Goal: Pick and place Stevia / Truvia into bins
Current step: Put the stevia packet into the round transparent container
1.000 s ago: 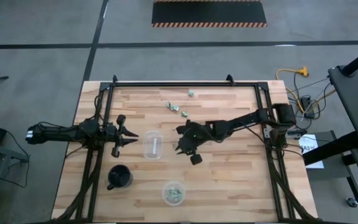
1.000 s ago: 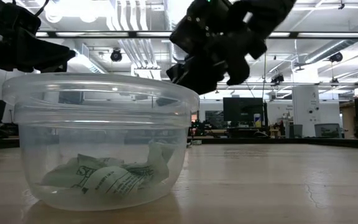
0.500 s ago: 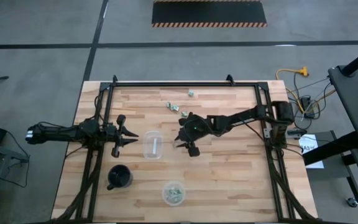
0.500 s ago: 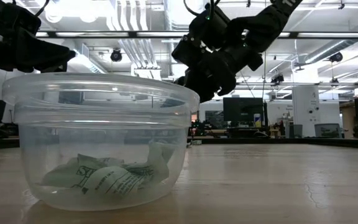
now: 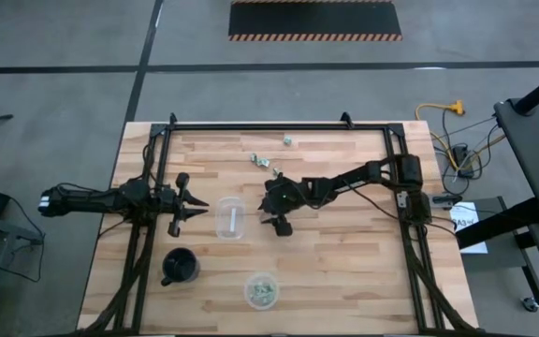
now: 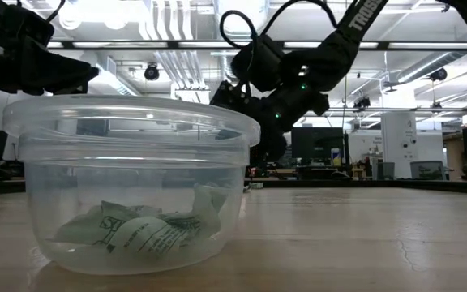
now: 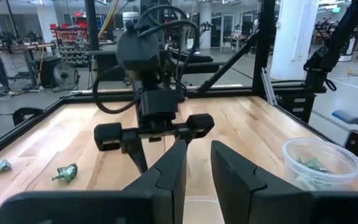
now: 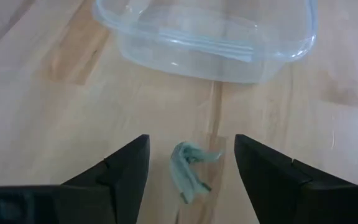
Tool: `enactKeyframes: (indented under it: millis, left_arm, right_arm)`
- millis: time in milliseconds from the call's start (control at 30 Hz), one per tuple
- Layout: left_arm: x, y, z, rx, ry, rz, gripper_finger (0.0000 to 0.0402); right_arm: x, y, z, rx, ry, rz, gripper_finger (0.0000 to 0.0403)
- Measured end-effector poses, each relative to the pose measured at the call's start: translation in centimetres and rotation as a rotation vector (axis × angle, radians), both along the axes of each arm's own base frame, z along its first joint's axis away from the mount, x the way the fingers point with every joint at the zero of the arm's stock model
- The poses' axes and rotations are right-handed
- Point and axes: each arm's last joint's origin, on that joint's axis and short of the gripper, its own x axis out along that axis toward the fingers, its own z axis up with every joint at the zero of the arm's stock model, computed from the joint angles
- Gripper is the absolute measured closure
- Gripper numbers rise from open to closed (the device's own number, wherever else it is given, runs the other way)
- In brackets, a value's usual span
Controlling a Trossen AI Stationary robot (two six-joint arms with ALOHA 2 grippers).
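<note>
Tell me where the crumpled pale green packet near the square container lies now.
In the right wrist view, the crumpled pale green paper packet lies on the wooden table between the right end effector's open fingers, just short of the squarish clear plastic container.

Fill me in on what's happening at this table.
The right gripper hangs open just above a crumpled green packet lying on the wood beside the square clear bin, nothing held. The left gripper waits on the bin's other side, empty. The round bin near the table's front edge already holds several packets, and a few more packets lie loose toward the back. A black mug stands by.
</note>
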Motion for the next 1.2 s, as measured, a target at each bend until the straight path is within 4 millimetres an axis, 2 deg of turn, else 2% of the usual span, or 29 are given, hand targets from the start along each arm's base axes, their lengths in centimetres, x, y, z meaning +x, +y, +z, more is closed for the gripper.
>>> enactKeyframes:
  millis: [200, 467, 700, 1200]
  left_arm:
    - [0.0, 0.0, 0.0, 0.0, 0.0, 0.0, 0.0344]
    - [0.0, 0.0, 0.0, 0.0, 0.0, 0.0, 0.0344]
    - [0.0, 0.0, 0.0, 0.0, 0.0, 0.0, 0.0344]
    - [0.0, 0.0, 0.0, 0.0, 0.0, -0.001, 0.0344]
  right_arm:
    - [0.0, -0.8, 0.2, 0.016, -0.001, -0.032, 0.0179]
    - [-0.5, -0.8, -1.2, 0.022, 0.046, -0.037, 0.0175]
    - [-0.5, -0.8, -1.5, 0.022, 0.047, -0.037, 0.0185]
    - [-0.4, -0.8, -1.4, 0.024, 0.043, -0.021, 0.0276]
